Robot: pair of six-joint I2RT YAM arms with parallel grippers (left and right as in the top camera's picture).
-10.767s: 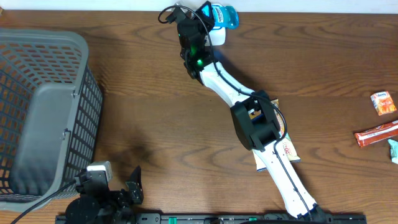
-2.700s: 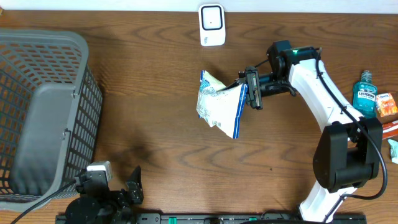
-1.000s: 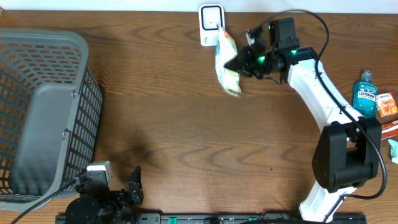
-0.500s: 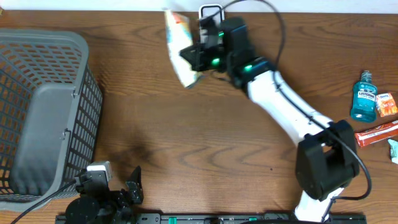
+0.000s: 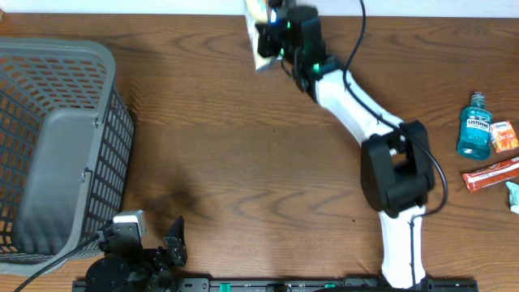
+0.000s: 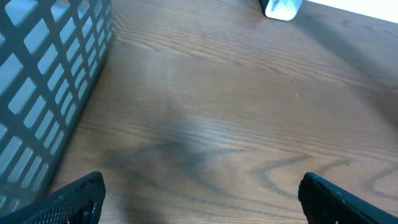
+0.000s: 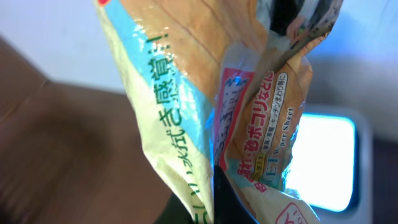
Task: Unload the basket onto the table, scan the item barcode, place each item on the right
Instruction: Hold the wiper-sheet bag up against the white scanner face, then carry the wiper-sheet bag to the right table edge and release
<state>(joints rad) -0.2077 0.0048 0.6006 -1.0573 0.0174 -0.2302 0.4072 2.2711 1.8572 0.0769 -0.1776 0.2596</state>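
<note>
Only the right wrist view shows lettering on the packet [image 7: 174, 106].

Right arm [image 5: 357, 113] stretched forward, jaws pinched on packet [image 7: 180, 93], left arm [image 5: 134, 259] folded back, jaws wide apart.

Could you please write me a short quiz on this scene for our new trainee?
1. True or false: the right end effector is shut on the printed packet.
2. Where on the table is the blue bottle? A) at the left edge B) near the right edge C) in the centre
3. Is the left end effector open or shut?
Key: 1 true; 2 B; 3 open.
</note>
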